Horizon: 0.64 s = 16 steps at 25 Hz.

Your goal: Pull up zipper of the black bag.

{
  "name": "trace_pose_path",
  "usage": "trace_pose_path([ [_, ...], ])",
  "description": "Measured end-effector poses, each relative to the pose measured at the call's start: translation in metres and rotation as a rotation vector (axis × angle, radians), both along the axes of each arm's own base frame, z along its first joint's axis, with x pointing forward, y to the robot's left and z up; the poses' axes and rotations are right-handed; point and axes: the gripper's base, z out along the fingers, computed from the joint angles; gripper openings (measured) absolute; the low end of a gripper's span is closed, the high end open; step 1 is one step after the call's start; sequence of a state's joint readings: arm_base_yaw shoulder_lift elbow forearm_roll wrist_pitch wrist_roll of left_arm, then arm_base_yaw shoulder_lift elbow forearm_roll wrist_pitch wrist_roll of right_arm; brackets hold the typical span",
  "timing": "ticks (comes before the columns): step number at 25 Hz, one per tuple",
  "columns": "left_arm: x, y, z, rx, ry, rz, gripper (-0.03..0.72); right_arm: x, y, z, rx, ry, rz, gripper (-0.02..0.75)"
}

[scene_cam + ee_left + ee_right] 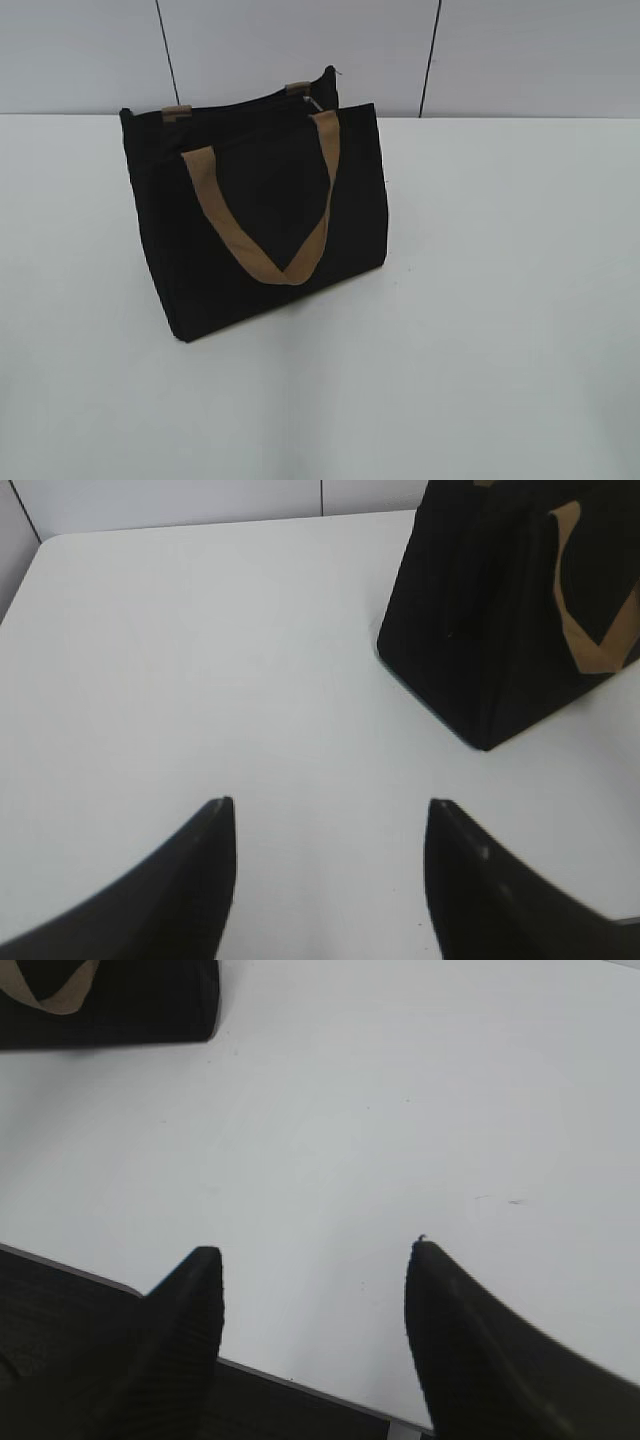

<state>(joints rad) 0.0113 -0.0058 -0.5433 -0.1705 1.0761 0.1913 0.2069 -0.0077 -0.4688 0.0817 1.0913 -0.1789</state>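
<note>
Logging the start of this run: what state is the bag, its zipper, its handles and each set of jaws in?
black bag: upright on the white table, untouched.
zipper: whether open or closed cannot be told; pull too small to make out.
near tan handle: hanging down over the bag's front.
left gripper: jaws open, empty, short of the bag.
right gripper: jaws open, empty, near the table edge.

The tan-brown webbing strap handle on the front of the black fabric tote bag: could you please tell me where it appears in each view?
Exterior view: the tan-brown webbing strap handle hangs in a V, left of centre.
Left wrist view: upper right edge, partly cut off.
Right wrist view: top left corner, only its lower loop.
Shared landmark: the black fabric tote bag on the white table.
</note>
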Motion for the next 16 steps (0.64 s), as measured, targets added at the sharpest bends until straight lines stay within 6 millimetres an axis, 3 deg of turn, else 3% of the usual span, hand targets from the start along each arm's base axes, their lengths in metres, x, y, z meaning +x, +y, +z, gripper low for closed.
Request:
trace_pose_path([
  [10,0.0,0.0,0.0001,0.0,-0.001,0.0,0.45,-0.0003,0.0016,0.0001,0.015,0.003,0.003,0.442],
  [16,0.0,0.0,0.0001,0.0,-0.001,0.0,0.45,0.0005,0.0027,0.0002,0.02,0.003,-0.11,0.442],
])
